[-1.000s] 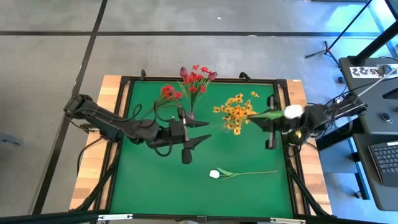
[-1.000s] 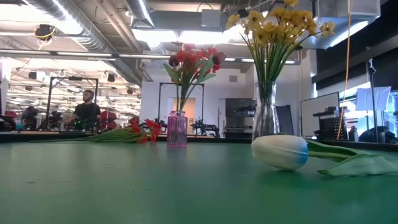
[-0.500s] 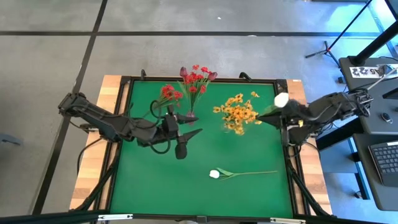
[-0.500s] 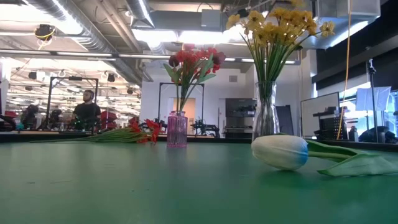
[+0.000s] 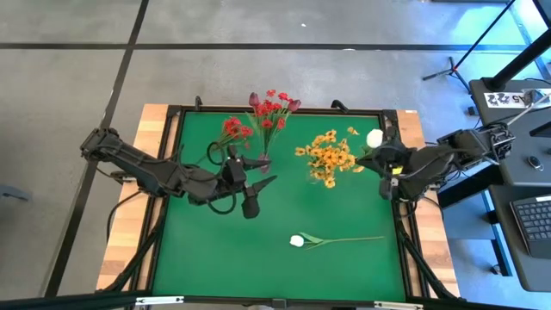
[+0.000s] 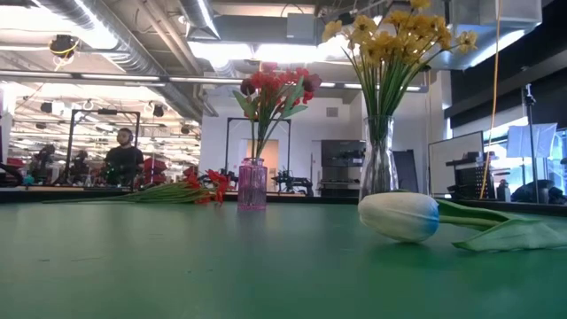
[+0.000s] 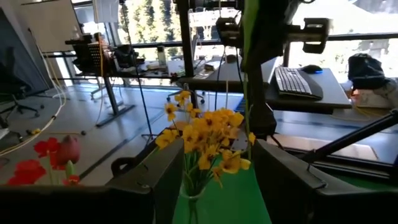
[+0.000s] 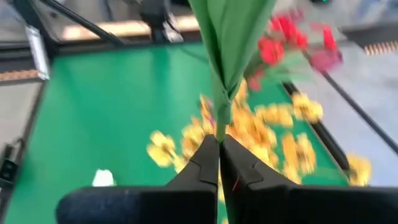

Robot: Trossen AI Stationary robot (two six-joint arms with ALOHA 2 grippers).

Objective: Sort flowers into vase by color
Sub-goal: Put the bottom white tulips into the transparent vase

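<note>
My right gripper hovers just right of the clear vase of yellow-orange sprays and is shut on a white bud flower. My left gripper is open over the table's middle, near the pink vase of red sprays with a maroon bud; it faces the yellow sprays. A second white bud lies on its side on the green mat near the near edge. One red spray lies flat left of the pink vase. My right gripper pinches the white bud flower's green stem with its folded leaf between its two fingers. The stem runs on beyond the fingertips to the bud. The flower is lifted clear of the table, with the bud toward the far edge, beside the yellow sprays.
A black frame borders the green mat. The near left part of the mat is bare. A desk with a keyboard stands right of the table. A person stands far off in the room.
My right gripper has shifted toward the far edge and turned, swinging the white bud toward the far edge and left, closer to the yellow sprays. My left gripper has drawn back a little toward the left and turned; it stays open.
</note>
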